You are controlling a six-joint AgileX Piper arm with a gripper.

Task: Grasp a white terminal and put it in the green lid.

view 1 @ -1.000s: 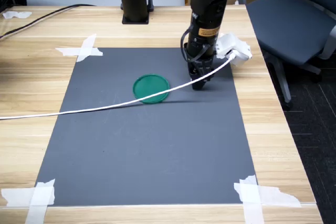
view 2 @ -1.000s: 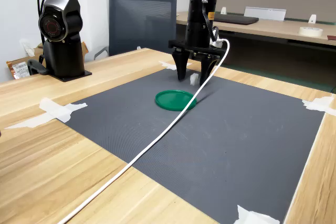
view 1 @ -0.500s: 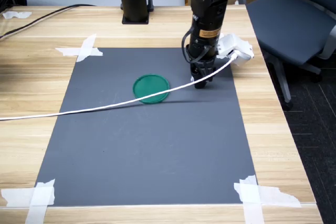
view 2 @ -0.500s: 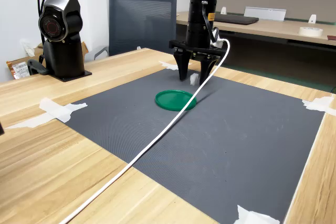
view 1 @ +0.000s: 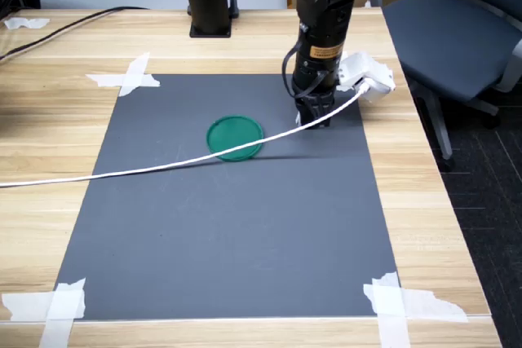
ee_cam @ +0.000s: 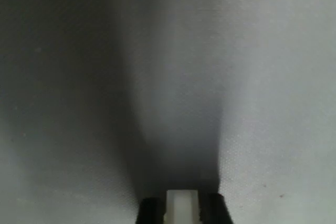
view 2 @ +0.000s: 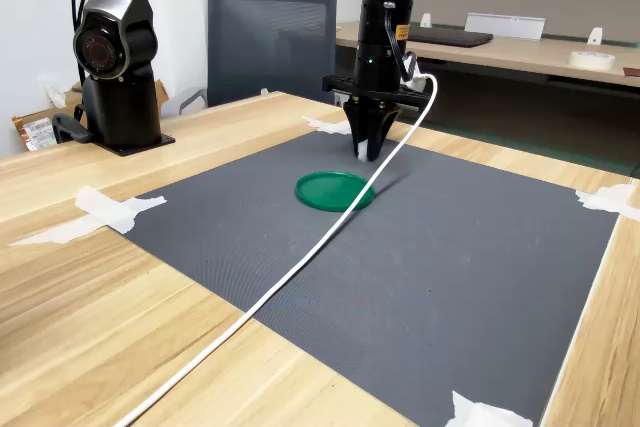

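The end effector, spread wide a moment before, was now pinched on the white terminal down on the dark mat, just beside the green lid, so the little piece was judged ready to be lifted.

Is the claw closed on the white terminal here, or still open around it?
Shut on it. In the wrist view the white terminal sits pinched between the claw fingers; in the second exterior view the fingers meet at it, beside the green lid.

Light wooden table under a taped dark grey mat, green lid on it.
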